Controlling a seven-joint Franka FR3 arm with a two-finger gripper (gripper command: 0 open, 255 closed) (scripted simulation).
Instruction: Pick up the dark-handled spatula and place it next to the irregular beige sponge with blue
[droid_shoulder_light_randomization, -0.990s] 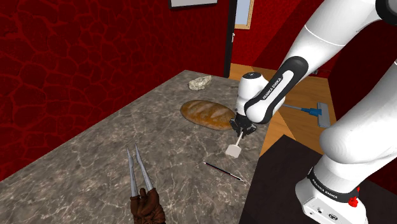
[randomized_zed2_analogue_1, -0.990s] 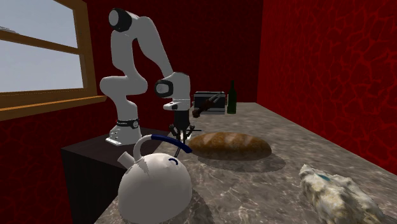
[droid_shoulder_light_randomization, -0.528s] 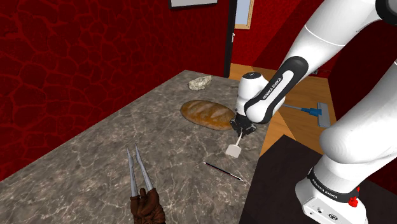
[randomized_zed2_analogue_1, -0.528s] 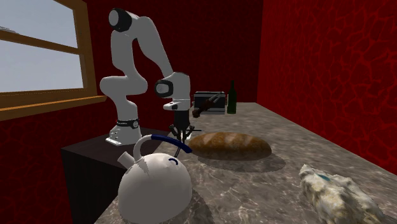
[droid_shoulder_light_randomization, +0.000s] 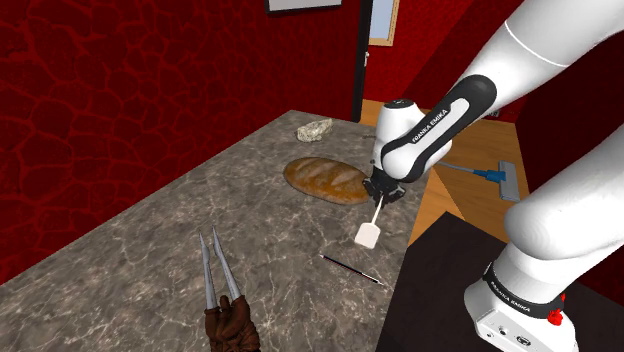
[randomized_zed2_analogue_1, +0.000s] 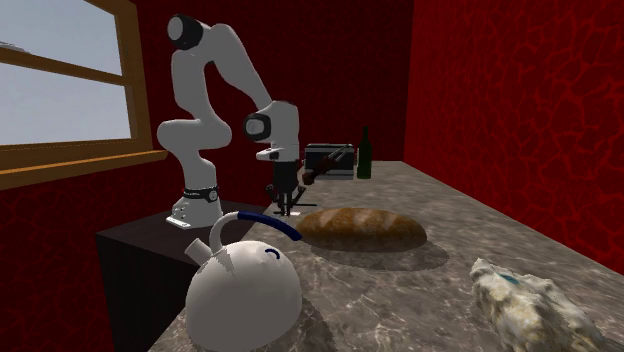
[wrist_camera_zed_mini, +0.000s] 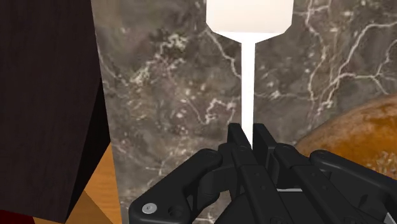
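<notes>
Spatula: the spatula (droid_shoulder_light_randomization: 368, 234) hangs blade-down from the hand, right of centre in the shoulder view. Its white blade and thin white stem (wrist_camera_zed_mini: 249, 18) are over the worktop's edge nearest the stand, and the handle end is hidden between the fingers.
Hand: the hand (droid_shoulder_light_randomization: 379, 192) is clenched on the top of the spatula's stem. In the wrist view the two black fingers (wrist_camera_zed_mini: 237, 136) press against the stem from either side. The hand points down at the worktop (droid_shoulder_light_randomization: 150, 240).
Bread: a brown loaf (droid_shoulder_light_randomization: 322, 177) lies on the worktop just beside the hand, towards the shoulder view's left.
Sponge: the pale lumpy sponge (droid_shoulder_light_randomization: 314, 130) sits at the far corner of the worktop, beyond the loaf and well apart from the spatula. In the second exterior view it is at the lower right (randomized_zed2_analogue_1: 525, 305), with a touch of blue on it.
Thin rod: a dark slim rod (droid_shoulder_light_randomization: 350, 268) lies flat near the worktop's edge, below the blade in the shoulder view.
Tongs: grey tongs (droid_shoulder_light_randomization: 213, 268) with a brown grip lie at the lower middle of the shoulder view.
Kettle: a white kettle (randomized_zed2_analogue_1: 245, 290) with a blue-black handle stands at the lower left of the second exterior view.
Stand: the black box (droid_shoulder_light_randomization: 445, 290) is at the lower right of the shoulder view, beside the worktop.
</notes>
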